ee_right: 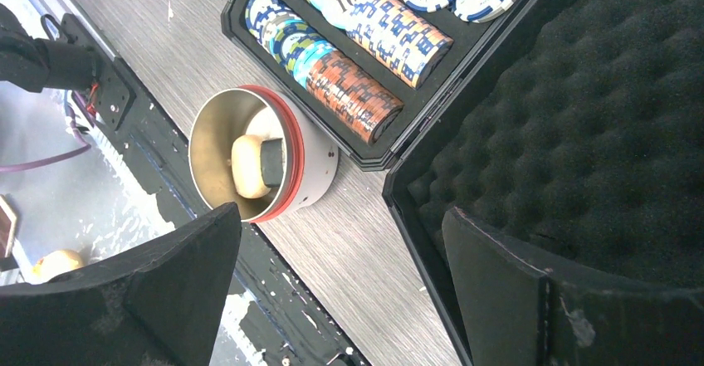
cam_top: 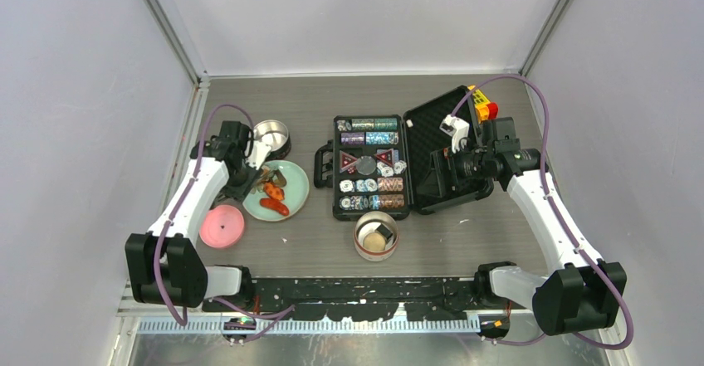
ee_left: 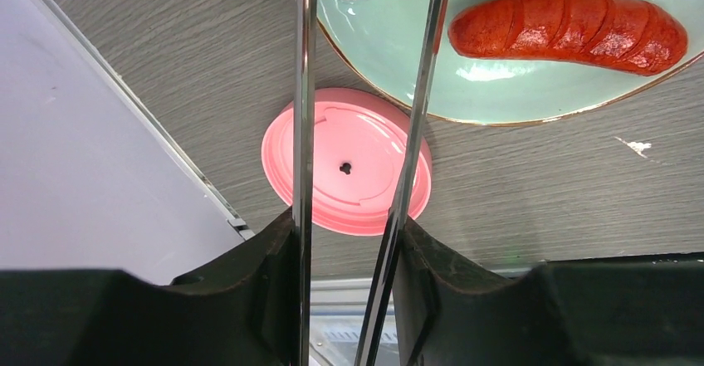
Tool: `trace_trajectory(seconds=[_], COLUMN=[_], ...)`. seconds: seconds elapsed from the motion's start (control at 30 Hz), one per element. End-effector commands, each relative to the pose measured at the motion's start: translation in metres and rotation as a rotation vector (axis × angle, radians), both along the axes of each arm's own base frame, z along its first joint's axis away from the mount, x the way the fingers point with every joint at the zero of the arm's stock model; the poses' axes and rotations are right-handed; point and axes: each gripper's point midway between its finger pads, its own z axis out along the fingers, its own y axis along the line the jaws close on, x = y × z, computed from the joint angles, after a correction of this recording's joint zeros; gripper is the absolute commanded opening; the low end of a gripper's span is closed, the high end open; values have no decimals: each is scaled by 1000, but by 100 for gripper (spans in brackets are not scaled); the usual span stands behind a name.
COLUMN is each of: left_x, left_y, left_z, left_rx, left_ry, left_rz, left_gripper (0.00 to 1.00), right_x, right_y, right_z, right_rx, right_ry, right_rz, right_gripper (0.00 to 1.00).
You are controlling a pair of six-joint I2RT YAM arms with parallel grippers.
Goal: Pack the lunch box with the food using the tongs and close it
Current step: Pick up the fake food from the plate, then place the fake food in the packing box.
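Tongs of thin grey metal (ee_left: 304,92) sit pinched in the left tool (ee_left: 344,250), over the mint-green plate (ee_left: 398,42). We judge its glossy red-orange sausage (ee_left: 569,32) light, slippery; nip mid-length. Right tool (ee_right: 342,217) stands spread.

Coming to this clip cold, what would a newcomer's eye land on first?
The open black case of poker chips takes up the middle of the table, its striped stacks the busiest colour. At left, a glossy red sausage lies on a mint-green plate, thin metal tongs are clamped in the left gripper, and a pink lid sits beside the plate.
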Motion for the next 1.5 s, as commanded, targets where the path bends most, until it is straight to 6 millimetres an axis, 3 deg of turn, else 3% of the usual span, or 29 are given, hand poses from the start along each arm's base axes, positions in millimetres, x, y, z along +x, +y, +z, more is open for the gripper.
trace_trajectory(seconds=[0.0, 0.27, 0.77, 0.93, 1.1, 1.33, 1.47], left_x=[9, 3, 3, 1, -14, -59, -82], left_y=[2, 2, -15, -43, -98, -165, -189], left_z=[13, 17, 69, 90, 110, 112, 109], left_rx=[13, 12, -89, -144, -266, -436, -522], left_ry=[-44, -42, -144, -171, -173, -46, 64], left_rz=[2, -11, -20, -111, -297, -599, -698], left_gripper=[40, 36, 29, 29, 28, 27, 27], right_x=[3, 3, 3, 3, 3, 3, 4], right_y=[0, 0, 1, 1, 1, 0, 0], right_z=[13, 13, 12, 12, 12, 11, 11], right_rx=[6, 6, 10, 10, 11, 5, 2], right_ry=[-61, -60, -54, -53, -53, -54, -54], right_rz=[19, 18, 20, 20, 20, 19, 18], right_gripper=[95, 96, 95, 95, 95, 95, 95])
